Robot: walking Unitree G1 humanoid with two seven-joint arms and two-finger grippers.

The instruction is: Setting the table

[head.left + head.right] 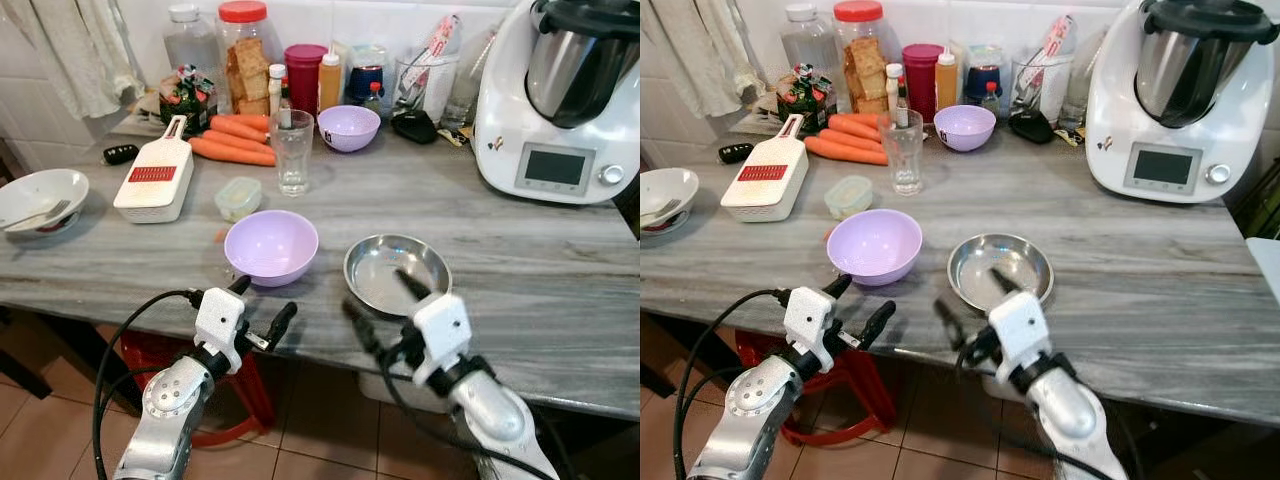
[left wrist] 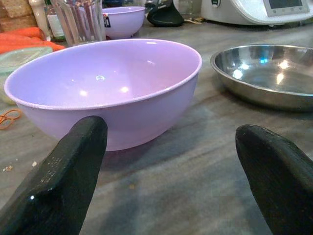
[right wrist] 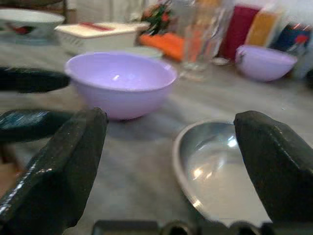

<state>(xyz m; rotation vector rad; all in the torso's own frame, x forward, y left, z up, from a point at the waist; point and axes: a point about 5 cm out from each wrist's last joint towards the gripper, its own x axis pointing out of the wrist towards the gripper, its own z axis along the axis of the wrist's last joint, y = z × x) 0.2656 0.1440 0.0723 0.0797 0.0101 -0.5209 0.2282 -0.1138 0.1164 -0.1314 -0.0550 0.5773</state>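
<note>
- The large lilac plastic bowl point(image 1: 271, 246) stood near the front edge of the grey marble tabletop point(image 1: 520, 260), and serves here as the landmark.
- The left gripper point(image 1: 262, 305) hovered just in front of that bowl, over the tabletop near its edge, its jaws wide apart and holding nothing.
- The right gripper point(image 1: 385, 308) hung in front of the round shallow steel dish point(image 1: 397, 272), which lay just beside the bowl on the robot's right; its jaws were also wide and empty.
- The step in hand looked like a reach for the bowl and the dish.
- To do it well, each arm would likely need to rise over the near rim, so one finger goes inside and one outside, then close on the thin wall without pushing the vessel back.
- The steel dish is low and probably slick, so a shallow angle might let it slide.
- Counted: two lilac bowls, the smaller lilac bowl point(image 1: 348, 127) well behind the landmark; one steel dish; one clear ribbed drinking glass point(image 1: 292, 150) behind the bowl; one white bowl point(image 1: 40, 197) far to its left.
- Several orange carrots point(image 1: 232, 140) lay behind the bowl, their number unclear.
</note>
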